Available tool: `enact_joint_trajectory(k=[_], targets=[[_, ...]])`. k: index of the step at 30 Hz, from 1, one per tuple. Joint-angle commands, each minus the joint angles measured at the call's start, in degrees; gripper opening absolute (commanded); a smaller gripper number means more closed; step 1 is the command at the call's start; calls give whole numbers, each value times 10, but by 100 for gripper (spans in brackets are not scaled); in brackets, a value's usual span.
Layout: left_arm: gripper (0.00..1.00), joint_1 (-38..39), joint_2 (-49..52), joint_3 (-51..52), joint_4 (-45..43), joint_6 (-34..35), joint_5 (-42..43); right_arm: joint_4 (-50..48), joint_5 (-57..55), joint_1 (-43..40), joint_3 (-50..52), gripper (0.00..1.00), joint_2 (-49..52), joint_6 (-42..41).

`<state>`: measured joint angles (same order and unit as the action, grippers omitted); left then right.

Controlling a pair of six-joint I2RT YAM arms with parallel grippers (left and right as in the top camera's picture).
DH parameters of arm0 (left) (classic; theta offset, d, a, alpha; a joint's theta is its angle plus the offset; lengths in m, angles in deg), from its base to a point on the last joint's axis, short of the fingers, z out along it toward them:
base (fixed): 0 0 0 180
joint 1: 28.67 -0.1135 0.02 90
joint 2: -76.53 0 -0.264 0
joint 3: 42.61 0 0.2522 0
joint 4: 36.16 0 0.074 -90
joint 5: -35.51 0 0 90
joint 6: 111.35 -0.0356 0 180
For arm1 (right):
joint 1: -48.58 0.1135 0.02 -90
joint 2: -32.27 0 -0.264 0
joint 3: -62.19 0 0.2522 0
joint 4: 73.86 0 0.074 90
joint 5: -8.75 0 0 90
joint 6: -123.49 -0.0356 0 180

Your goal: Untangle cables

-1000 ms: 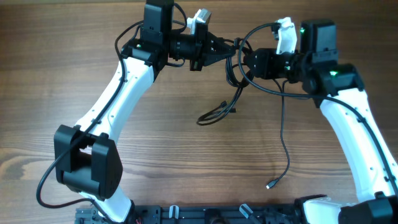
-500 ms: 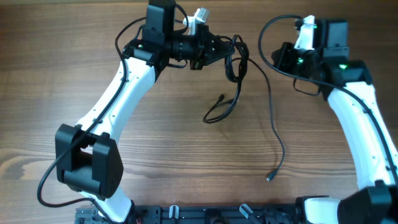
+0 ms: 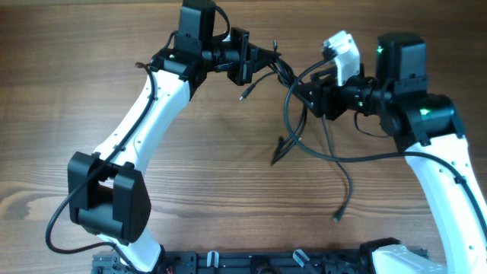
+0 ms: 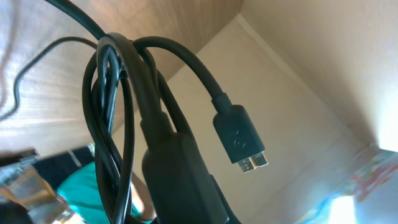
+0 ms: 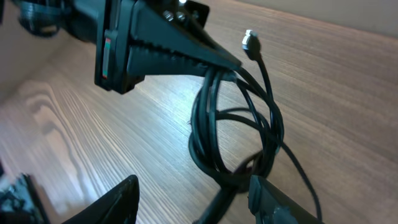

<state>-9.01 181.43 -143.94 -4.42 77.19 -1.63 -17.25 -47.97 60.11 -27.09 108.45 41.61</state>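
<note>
At the lower middle of the overhead frame, nearest the robot's base, a small plug lies on the wooden table. It is the free end of one strand of the cables, and that strand runs up from it in an open curve, mostly on its own. I'd call that cord as good as freed. Just above, around the middle of the frame, a folded loop touches the wood, hanging down out of the tangle.

Further up, right of centre, the right gripper has its fingers half open, one on each side of the hanging cords just below the left gripper, grasping nothing. Its own camera shows several black cords doubled over each other there. They are thin, glossy and limp, and a flat plug sticks up free near the top of that frame.

Farthest off, at the top centre of the overhead frame, the left gripper is clenched on the top of the bundle and holds it off the table. Its camera shows the cords wound through one another close up, with a flat plug poking out. To my eye most of the work is left: one cord out, the rest knotted together.
</note>
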Motion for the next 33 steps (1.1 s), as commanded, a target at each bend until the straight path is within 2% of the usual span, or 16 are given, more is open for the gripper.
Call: enact_joint_trajectory(k=[1,7,17,19,24,27,33], targets=[[4,9,-10,-5,-2,74,19,-1,-25,18,-5,57,21,54],[4,11,-10,-5,-2,74,18,9,-37,21,-5,56,47,54],[4,11,-10,-5,-2,74,17,14,-37,21,-5,46,50,54],[4,11,-10,-5,-2,74,16,12,-37,21,-5,42,50,54],[4,11,-10,-5,-1,71,9,-6,-37,21,-5,13,49,28],[4,11,-10,-5,36,53,-40,-19,-37,21,-5,4,37,-10],[4,11,-10,-5,180,-16,-189,8,-37,21,-5,4,4,-28]])
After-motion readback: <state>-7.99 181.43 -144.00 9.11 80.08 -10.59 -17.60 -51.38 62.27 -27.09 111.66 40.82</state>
